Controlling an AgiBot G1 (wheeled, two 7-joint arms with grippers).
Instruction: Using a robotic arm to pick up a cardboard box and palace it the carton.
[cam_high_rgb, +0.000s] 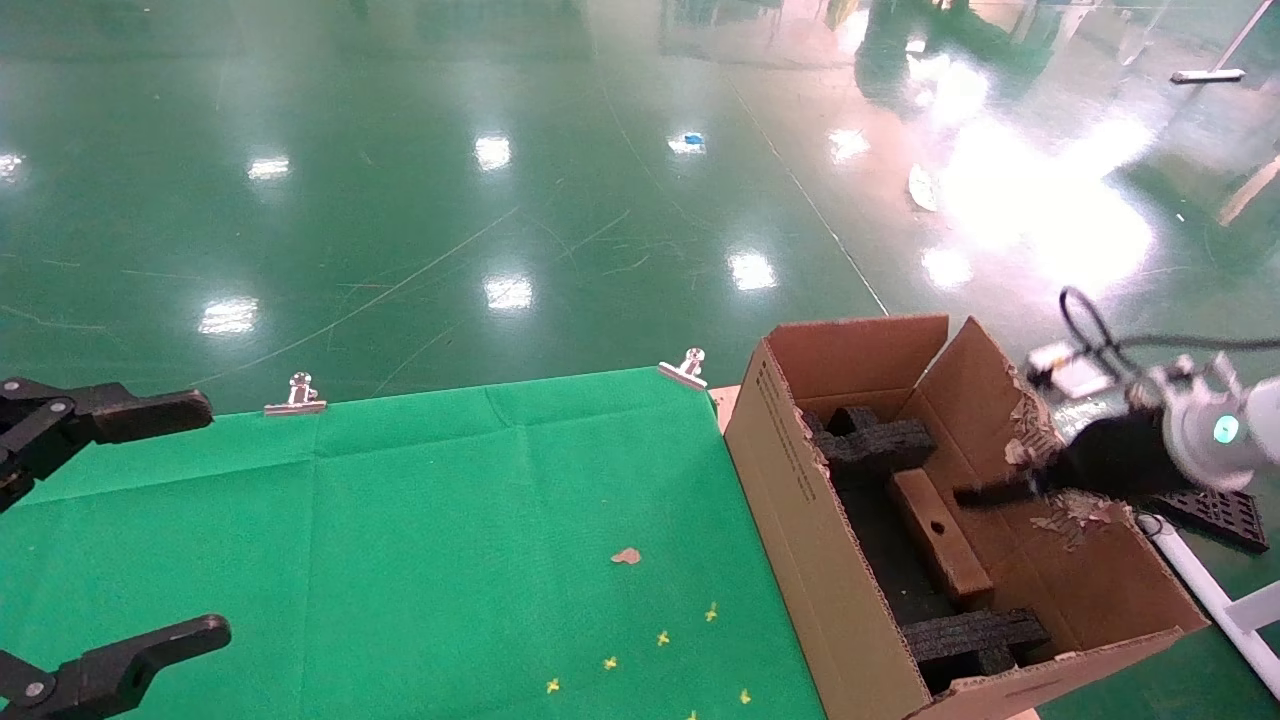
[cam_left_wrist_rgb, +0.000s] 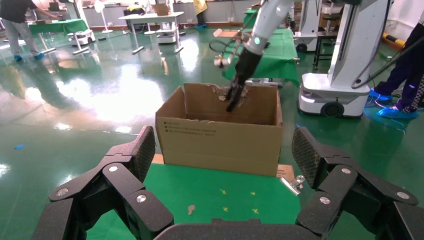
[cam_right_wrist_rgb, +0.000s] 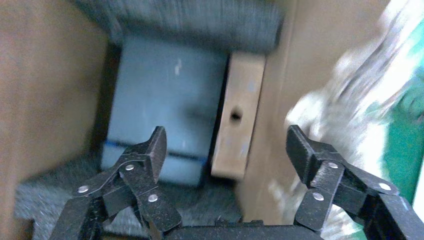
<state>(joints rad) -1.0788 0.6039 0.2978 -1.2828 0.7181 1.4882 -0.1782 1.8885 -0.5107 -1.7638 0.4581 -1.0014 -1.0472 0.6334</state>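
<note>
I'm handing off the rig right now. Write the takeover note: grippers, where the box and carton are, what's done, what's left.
Right gripper: open, empty, over the carton's torn right flap.
Left gripper: open, parked over the green cloth.
Cardboard box: released, standing on its narrow edge inside the carton between the black foam blocks, hole side up.
Done: box placed in the carton.
Left: lift the right arm clear of the carton.

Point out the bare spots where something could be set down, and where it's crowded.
Free: the green cloth between the left hand and the carton, save a scrap and small yellow marks near the carton. Crowded: inside the carton, with foam blocks, the slim box and the right hand.
</note>
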